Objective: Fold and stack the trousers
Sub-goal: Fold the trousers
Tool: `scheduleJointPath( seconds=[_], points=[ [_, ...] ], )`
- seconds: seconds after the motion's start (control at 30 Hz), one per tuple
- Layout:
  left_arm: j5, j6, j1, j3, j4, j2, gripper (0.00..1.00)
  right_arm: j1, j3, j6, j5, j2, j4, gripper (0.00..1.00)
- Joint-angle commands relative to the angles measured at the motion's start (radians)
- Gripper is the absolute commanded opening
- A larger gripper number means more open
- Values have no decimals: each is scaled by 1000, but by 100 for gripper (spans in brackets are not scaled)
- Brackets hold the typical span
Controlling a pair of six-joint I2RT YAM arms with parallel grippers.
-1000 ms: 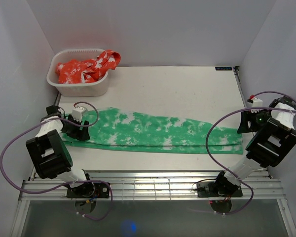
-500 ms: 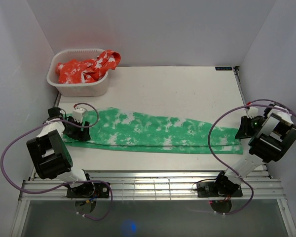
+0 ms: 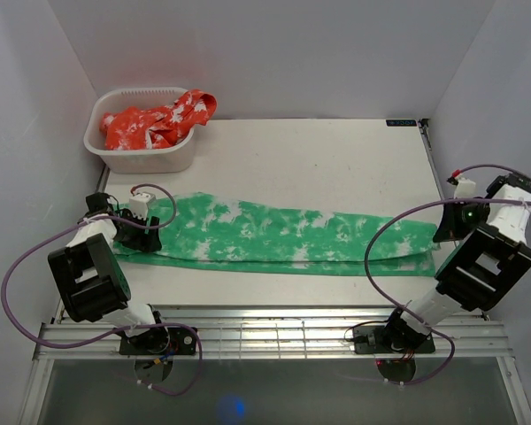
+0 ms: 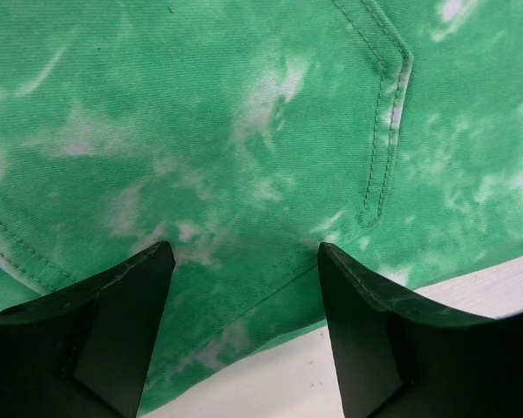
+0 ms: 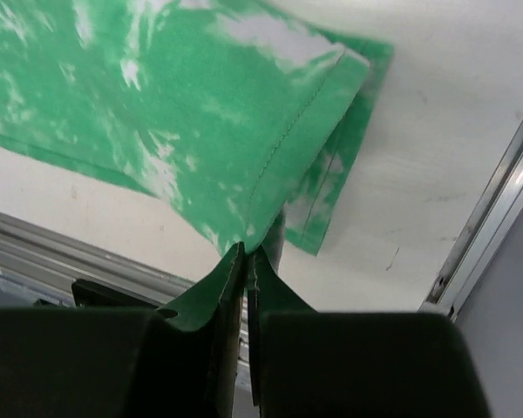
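You've got the right end effector clenched on the trousers' hem corner, far right of the basket. The left end effector is released over the waist end, nearside of the basket. There's room to move on the surface right of the basket.

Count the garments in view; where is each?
2: green trousers flat across the table; a red-and-white garment heaped in the white basket, far left. Others may hide beneath.

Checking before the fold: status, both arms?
Left tool open over trousers waist end. Right tool shut on hem corner. Nothing blocking; basket with red cloth sits at far-left corner.
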Motion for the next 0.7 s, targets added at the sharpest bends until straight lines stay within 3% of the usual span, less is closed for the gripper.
scheduleJointPath(
  seconds=[0.0,0.13,0.23,0.4,0.53,0.67],
  points=[
    [-83,0,12,-10,13,28,79,-36,-139,-58,125,-19,21,8],
    [-47,26,29,31,-33,12,76,-67,-227,-41,193,45,175,8],
    [65,152,50,66,-182,-30,70,-67,-235,-8,213,124,253,8],
    [279,525,37,117,-397,-217,63,-67,-216,23,200,187,279,8],
    [307,669,-34,100,-470,-305,52,-67,-207,20,196,176,279,8],
    [258,677,-188,45,-418,-324,49,-67,-177,20,164,165,252,8]
  ],
)
